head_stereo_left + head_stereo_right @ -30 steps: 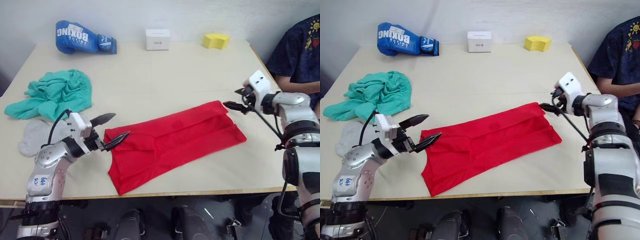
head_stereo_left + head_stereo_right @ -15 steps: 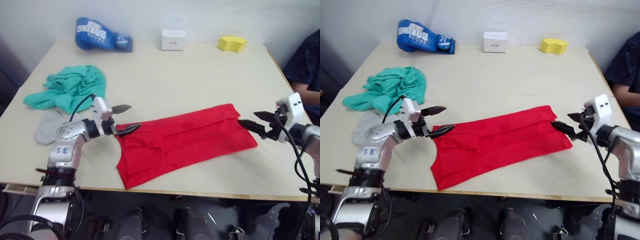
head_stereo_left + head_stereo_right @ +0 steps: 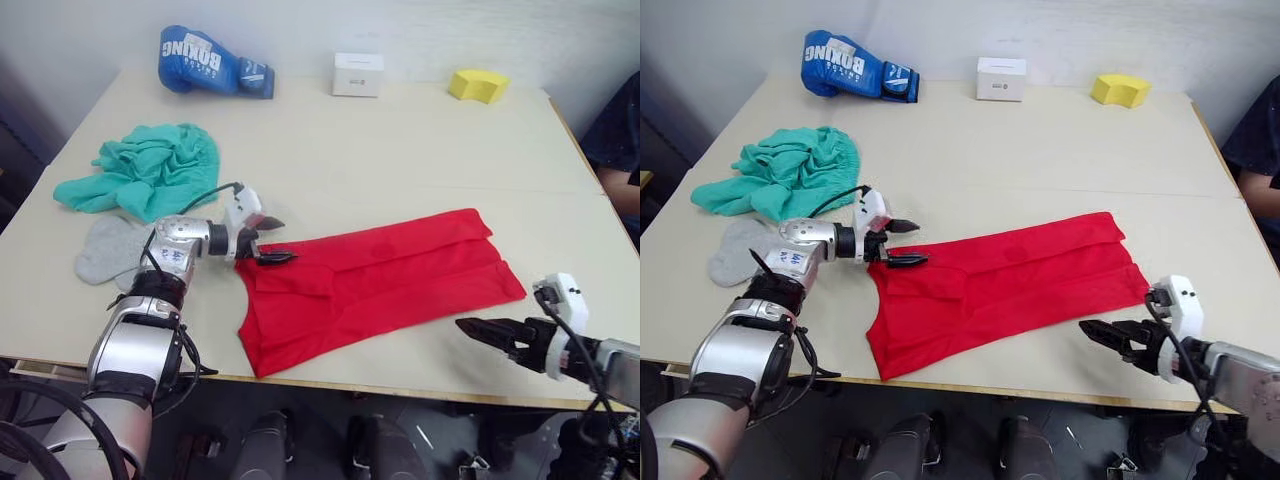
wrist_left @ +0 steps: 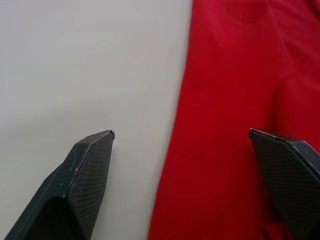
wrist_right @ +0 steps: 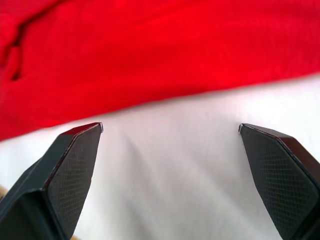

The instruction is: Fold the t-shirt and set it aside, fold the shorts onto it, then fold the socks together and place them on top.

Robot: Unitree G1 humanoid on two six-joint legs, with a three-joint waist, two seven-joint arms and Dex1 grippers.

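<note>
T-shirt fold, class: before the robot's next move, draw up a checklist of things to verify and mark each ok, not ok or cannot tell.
1. t-shirt lies flat in a long folded strip on the table: ok.
2. left gripper open at the shirt's left end: ok.
3. right gripper open, near the front edge, apart from the cloth: ok.
4. Either gripper holding cloth: not ok.
5. shorts and socks lie clear of the shirt: ok.
6. The shirt's hidden layers lie even: cannot tell.
</note>
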